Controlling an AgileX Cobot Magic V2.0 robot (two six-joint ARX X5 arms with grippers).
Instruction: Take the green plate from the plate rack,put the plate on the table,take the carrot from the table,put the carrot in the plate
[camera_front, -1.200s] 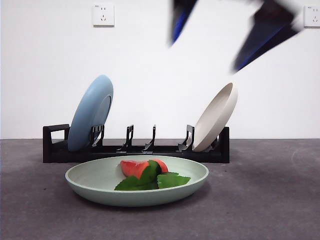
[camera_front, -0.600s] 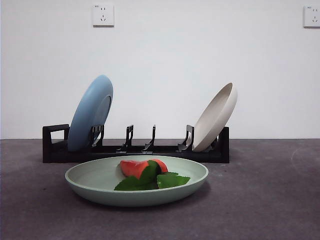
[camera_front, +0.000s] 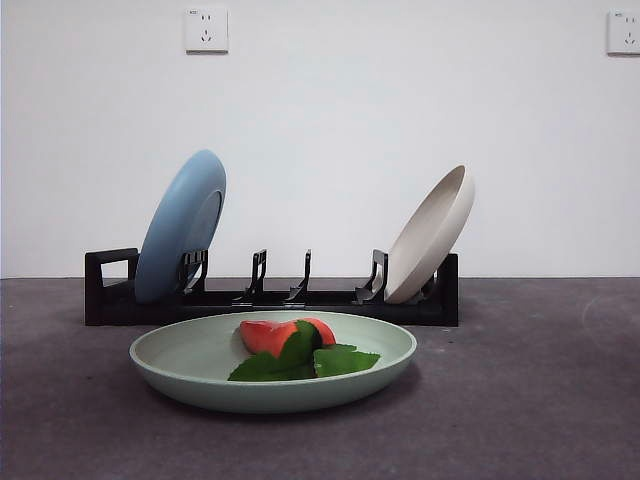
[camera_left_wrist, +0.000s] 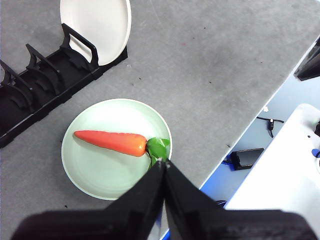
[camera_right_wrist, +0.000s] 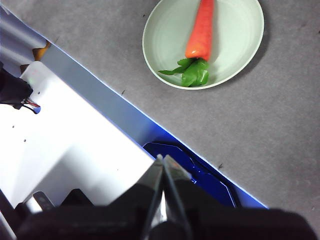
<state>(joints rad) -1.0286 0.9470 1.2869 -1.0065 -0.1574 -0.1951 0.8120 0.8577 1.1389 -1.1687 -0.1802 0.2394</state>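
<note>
A second ago two dark, blurred fingers of one open hand crossed the top of our front view; now they are gone from it, and our left hand (camera_left_wrist: 162, 162) and right hand (camera_right_wrist: 162, 159) both sit high and well clear, each with its jaws pressed together on nothing. The carrot (camera_front: 285, 335) lies inside the green plate (camera_front: 180, 385), which rests flat on the worktop (camera_front: 540, 400) just in front of the plate rack (camera_front: 110, 290), where the light blue plate (camera_front: 180, 225) and the beige-white plate (camera_front: 430, 235) lean in their slots. We judge the task complete, with nothing left to place.
</note>
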